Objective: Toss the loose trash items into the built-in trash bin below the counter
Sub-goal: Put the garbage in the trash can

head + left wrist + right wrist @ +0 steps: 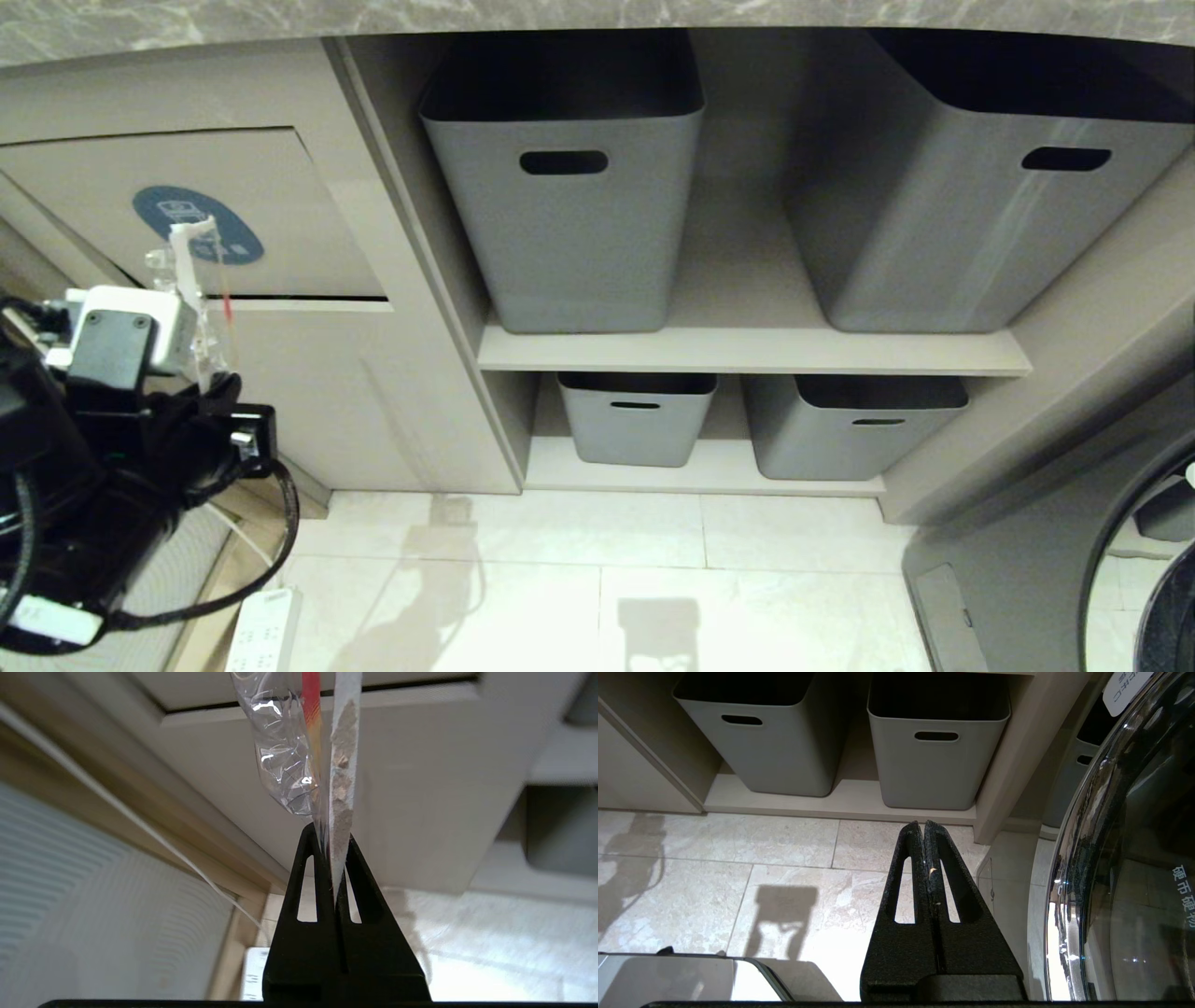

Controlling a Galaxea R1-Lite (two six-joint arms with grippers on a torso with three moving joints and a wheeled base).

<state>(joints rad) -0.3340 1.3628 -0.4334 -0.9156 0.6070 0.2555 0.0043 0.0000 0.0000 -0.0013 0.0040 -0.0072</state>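
My left gripper (pixel 213 387) is at the left, low in front of the beige cabinet, and is shut on two of the loose trash items. These stand up out of its tips (pixel 330 833): a clear wrapper with a red-and-yellow edge (pixel 285 756) and a white-edged wrapper strip (pixel 343 765) with brownish patches. In the head view the white strip (pixel 187 261) reaches up across the blue oval sticker (pixel 159 210) on the built-in trash bin's flap (pixel 280 215). The flap looks closed. The counter (pixel 560 14) runs along the top. My right gripper (pixel 923 826) hangs shut and empty over the floor tiles.
Two large grey tubs (pixel 569 187) (pixel 980 187) stand on the upper shelf and two smaller ones (pixel 638 415) (pixel 854 425) stand below it. A white power strip (pixel 266 630) lies on the floor at the left. A round glass machine door (pixel 1134 858) stands at the right.
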